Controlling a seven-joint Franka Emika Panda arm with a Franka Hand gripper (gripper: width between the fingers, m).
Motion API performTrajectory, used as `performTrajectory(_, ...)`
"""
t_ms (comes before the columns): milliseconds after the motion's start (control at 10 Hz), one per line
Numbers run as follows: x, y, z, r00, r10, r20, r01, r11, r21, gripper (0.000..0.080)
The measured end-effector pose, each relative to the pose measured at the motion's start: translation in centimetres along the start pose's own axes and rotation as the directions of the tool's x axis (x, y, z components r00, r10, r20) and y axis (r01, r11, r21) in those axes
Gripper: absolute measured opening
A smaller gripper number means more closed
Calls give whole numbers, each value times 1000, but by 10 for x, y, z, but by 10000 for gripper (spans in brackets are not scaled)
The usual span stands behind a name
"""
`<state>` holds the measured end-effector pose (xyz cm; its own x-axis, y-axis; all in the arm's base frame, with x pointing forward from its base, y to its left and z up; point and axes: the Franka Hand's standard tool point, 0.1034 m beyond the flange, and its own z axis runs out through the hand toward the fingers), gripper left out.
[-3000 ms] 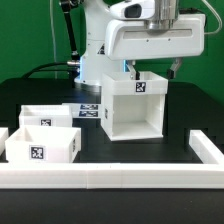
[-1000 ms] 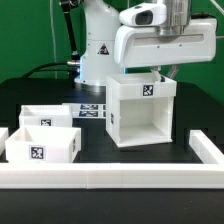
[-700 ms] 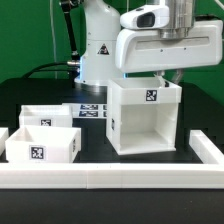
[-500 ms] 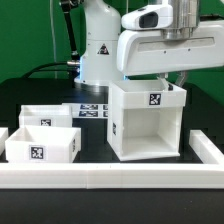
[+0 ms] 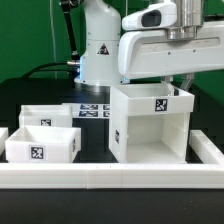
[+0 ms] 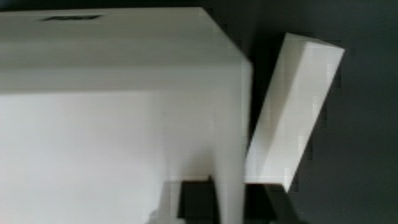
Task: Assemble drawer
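The hand [image 6: 230, 192] is nearly closed, pinching the casing's [image 5: 148, 128] side wall between its fingers [image 6: 192, 203] (one each side). Two trays [image 5: 42, 148] sit on the worktop [image 5: 95, 143], off the casing's exterior-view left.

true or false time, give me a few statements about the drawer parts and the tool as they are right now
1. The casing has its open side toward the exterior camera. True.
2. Both trays are slid into the casing. False: the front tray and the back tray sit on the table, at the exterior view's left of the casing.
3. The tool has its fingers on either side of a casing wall. True, as the wrist view shows.
4. The casing carries no tag. False: a square tag sits on the strip above its opening.
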<state>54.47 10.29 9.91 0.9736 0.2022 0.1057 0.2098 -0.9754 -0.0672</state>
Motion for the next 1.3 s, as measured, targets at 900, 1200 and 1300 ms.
performTrajectory(900,43,15,-3,856,516,-34,-514,856,58,39)
performTrajectory(1200,50,13,-6,766,641,-35,-638,766,78,39)
performTrajectory(1300,51,12,-6,718,695,-30,-691,718,86,39)
